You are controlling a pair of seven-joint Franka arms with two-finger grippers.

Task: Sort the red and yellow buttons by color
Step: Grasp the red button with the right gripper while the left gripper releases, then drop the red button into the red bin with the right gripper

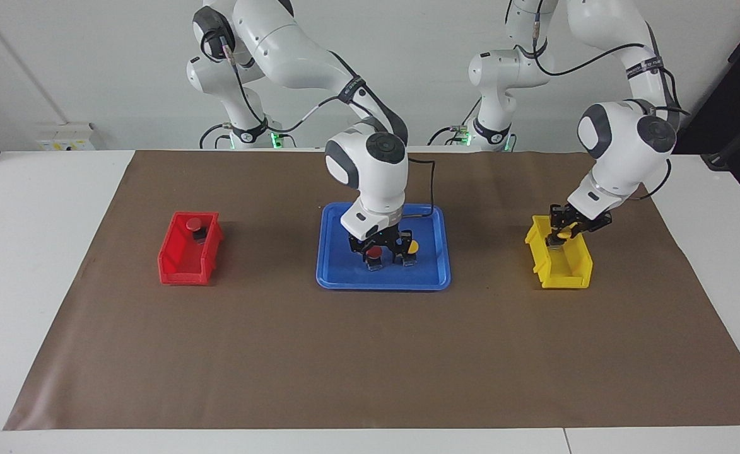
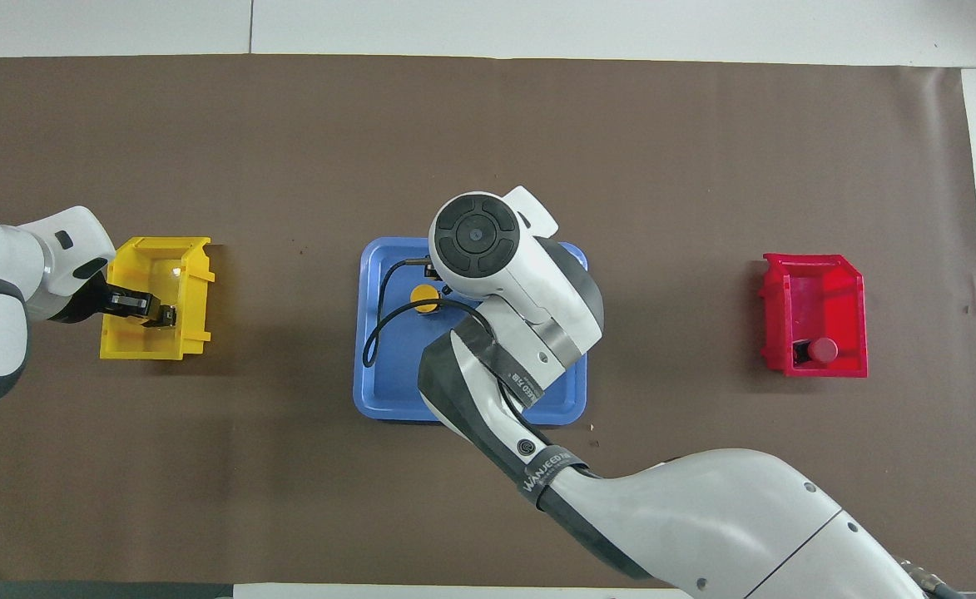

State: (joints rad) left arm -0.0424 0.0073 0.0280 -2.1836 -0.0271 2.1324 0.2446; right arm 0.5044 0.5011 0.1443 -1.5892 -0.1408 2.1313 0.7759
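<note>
Facing view: the right gripper [image 1: 383,255] is down in the blue tray [image 1: 338,277], its jaws straddling a red button [image 1: 375,253] and part-way closed; whether they grip it I cannot tell. A yellow button [image 1: 412,247] stands just beside. Close squarely on the base, not the cap, and lift straight so the neighbour stays put. The left gripper [image 1: 563,236], jaws shut on another yellow button [image 1: 566,232], is over the yellow bin [image 1: 562,277]; lower it before letting go. The red bin [image 1: 180,271] holds one red button [image 1: 193,224].

Overhead view: the right arm hides its jaws; the tray's yellow button [image 2: 426,295] shows beside it.
</note>
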